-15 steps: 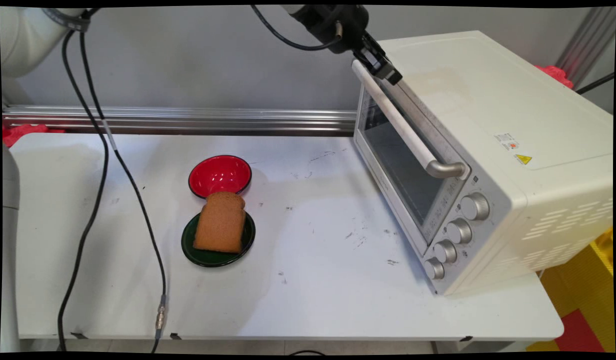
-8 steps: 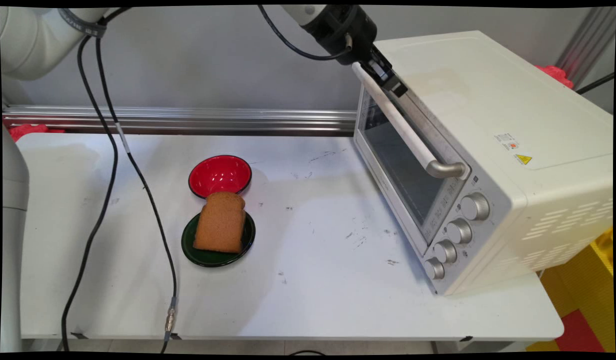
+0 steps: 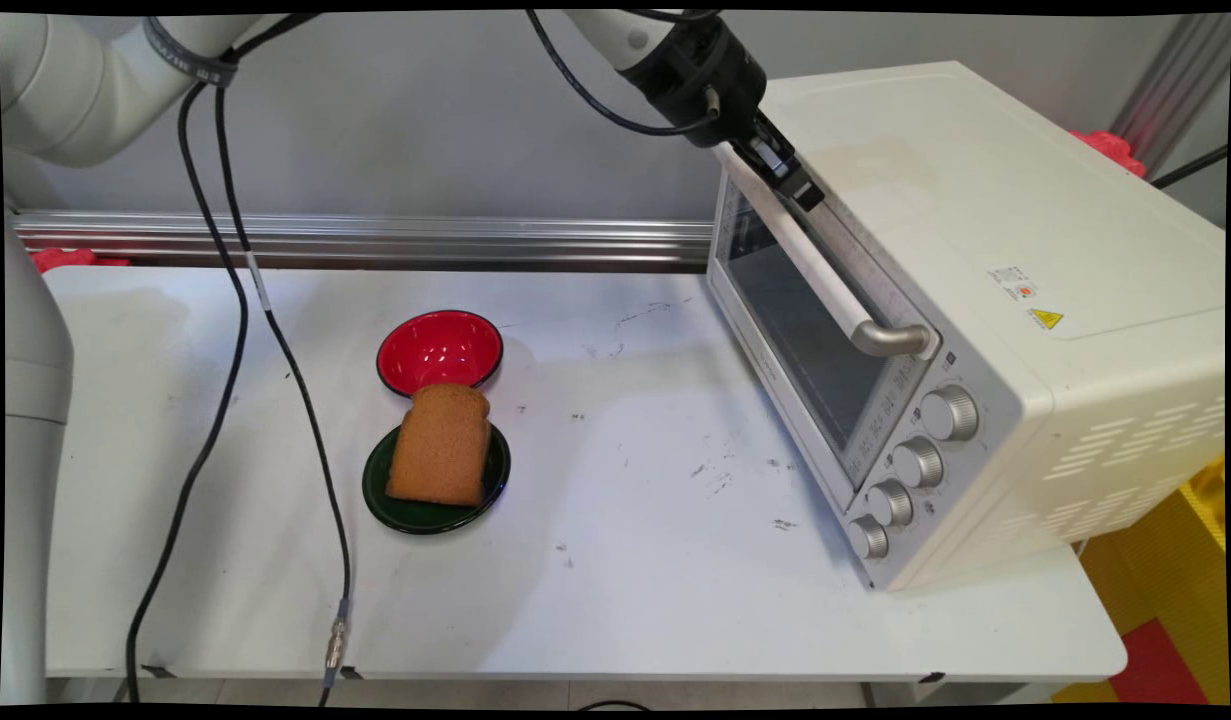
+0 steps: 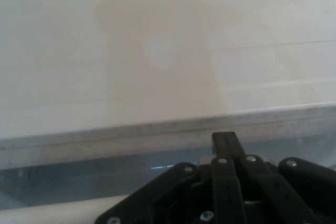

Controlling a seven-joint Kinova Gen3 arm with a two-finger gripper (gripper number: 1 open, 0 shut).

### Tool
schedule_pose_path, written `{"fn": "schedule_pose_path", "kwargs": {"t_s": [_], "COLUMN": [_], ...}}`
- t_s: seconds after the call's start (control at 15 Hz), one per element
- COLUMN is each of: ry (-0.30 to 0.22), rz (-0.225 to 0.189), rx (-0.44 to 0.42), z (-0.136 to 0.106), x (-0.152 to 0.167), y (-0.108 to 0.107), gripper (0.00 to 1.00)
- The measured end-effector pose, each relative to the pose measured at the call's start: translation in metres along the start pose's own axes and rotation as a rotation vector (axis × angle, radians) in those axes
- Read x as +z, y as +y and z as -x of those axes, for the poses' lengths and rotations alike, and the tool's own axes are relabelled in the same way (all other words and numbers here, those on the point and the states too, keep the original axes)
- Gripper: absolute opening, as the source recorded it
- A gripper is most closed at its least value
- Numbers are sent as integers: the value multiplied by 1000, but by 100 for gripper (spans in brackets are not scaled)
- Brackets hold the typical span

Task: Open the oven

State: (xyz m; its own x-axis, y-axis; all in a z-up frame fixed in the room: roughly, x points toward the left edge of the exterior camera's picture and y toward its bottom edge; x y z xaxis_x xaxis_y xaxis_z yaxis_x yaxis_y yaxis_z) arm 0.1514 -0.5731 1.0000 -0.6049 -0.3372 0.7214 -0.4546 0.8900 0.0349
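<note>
tool (image 3: 790,178): black two-finger, came in from upper left; sat at far end of oven door handle, at top edge of door. Fingers (image 4: 224,142) looked pressed together w/ nothing seen between them, so clenched, not gripping anything visible.
oven (image 3: 985,300): cream toaster oven on right side of worktop, door shut, glass window facing left/near. Hand view: cream top panel filling most of the view, metal door edge as a strip beneath it.
handle (image 3: 825,285): white bar w/ silver end brackets, running across top of door from far to near; tool touching or just beside its far end, couldn't tell which.
knobs (image 3: 915,460): four silver, in a row on oven's near front panel.
bread (image 3: 442,443): brown slice lying on green plate, overhanging its far rim toward the red bowl.
green plate (image 3: 425,512): dark green, left-centre of worktop, well apart from oven.
red bowl (image 3: 440,350): just beyond the plate on far side, touching or nearly so.
cables (image 3: 265,320): black, hanging from arm on left, one plug end near the near edge.
worktop (image 3: 625,560): white, scuffed w/ dark marks in the middle.
</note>
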Motion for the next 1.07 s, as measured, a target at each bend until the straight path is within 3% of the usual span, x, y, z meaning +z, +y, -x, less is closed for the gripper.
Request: {"fn": "schedule_pose_path", "kwargs": {"t_s": [1.07], "ry": [0], "rz": [16], "rx": [0], "z": [11], "x": [21], "y": [-3], "gripper": [0]}}
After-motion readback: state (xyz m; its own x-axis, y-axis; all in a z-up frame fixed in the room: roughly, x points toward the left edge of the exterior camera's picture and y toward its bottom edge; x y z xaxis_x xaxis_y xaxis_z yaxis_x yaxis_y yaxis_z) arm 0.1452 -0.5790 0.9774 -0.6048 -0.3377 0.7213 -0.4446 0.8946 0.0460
